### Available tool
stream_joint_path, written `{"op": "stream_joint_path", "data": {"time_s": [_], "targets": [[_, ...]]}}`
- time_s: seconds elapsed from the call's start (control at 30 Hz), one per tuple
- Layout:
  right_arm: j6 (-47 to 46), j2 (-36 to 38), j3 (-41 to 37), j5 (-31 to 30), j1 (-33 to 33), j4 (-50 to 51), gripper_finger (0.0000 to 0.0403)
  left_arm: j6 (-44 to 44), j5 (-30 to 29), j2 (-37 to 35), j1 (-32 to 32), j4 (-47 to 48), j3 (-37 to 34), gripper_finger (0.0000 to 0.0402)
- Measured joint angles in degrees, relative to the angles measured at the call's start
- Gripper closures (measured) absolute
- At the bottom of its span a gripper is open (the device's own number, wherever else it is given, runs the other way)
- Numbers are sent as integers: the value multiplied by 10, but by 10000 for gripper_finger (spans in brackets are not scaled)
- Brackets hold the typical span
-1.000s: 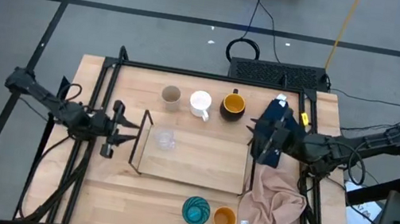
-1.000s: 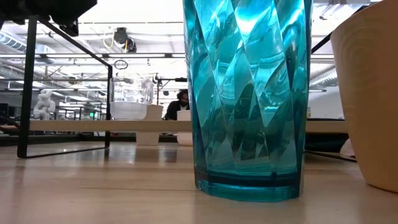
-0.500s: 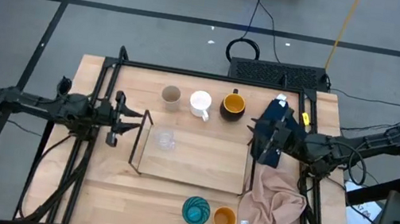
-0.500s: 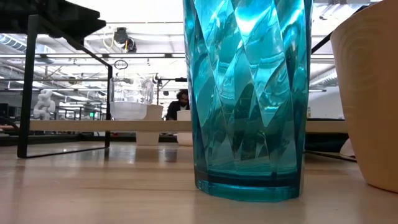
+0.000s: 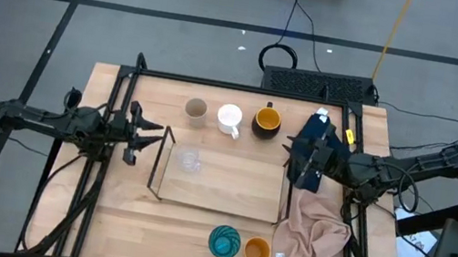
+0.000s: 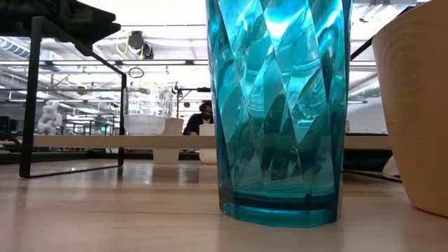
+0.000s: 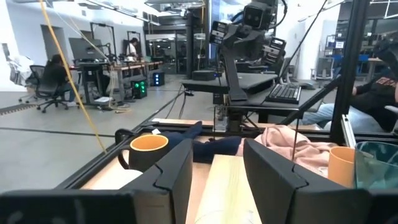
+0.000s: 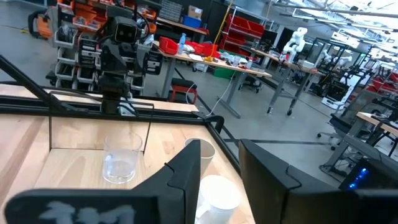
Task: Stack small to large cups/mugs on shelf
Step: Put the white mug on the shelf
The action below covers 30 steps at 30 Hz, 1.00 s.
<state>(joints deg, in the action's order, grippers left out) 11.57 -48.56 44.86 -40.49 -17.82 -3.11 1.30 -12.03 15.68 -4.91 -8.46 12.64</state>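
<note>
High view: clear glass [image 5: 190, 161] stands on shelf [image 5: 229, 188] near its left end, hard to make out vs the wood. Beige cup [image 5: 196, 109], white mug [image 5: 230, 118], dark mug [image 5: 267, 120] line desk's [image 5: 149, 227] far edge; teal cup [image 5: 225, 241] & orange cup [image 5: 257, 251] near front. Left claw [image 5: 151, 133] open, empty, just left of shelf. Right claw [image 5: 295, 162] at shelf's right end, fingers apart, empty.

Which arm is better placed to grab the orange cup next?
Probably the right. Its gripper waits at the shelf's right end, the side where the orange cup stands; the left gripper is farther, beyond the shelf's left end.
</note>
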Motion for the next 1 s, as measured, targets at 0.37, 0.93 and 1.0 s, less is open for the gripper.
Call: {"op": "stream_joint_path", "data": {"time_s": [0.37, 0.93, 1.0], "targets": [[-2, 0, 0, 0, 0, 0, 303, 0, 0, 0, 0, -19, 0, 256], [23, -44, 0, 52, 28, -77, 310, -3, -1, 1, 0, -21, 0, 256], [43, -62, 4, 66, 45, -103, 289, -4, -1, 1, 0, -21, 0, 256]]}}
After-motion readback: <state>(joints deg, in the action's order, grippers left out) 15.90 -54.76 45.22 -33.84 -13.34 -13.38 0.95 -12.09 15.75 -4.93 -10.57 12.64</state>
